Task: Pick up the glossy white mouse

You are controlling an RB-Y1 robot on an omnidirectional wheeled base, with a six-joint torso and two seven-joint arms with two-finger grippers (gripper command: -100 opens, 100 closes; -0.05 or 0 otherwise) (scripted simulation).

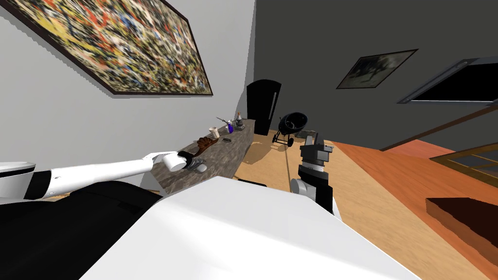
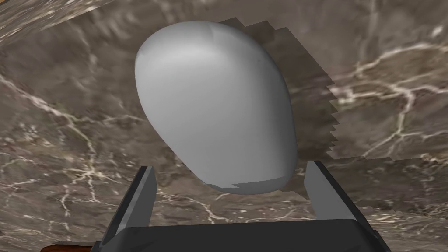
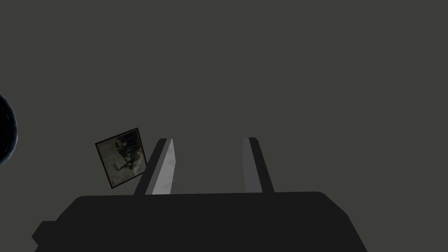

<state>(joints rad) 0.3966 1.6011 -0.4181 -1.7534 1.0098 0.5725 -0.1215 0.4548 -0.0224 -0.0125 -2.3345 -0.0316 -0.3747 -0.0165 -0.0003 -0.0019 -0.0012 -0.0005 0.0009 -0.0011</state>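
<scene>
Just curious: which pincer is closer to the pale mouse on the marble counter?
Left. The left pincer, open, straddles one end of the mouse on the counter. The right pincer is held up over the floor, well apart.

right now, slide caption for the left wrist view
Open left gripper straddling the white mouse on a marbled counter.

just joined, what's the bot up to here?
The left gripper is down at the marble counter, fingers open on either side of the near end of the white mouse. The mouse lies on the counter, not gripped yet. The right gripper hangs away from the counter, open and empty.
</scene>
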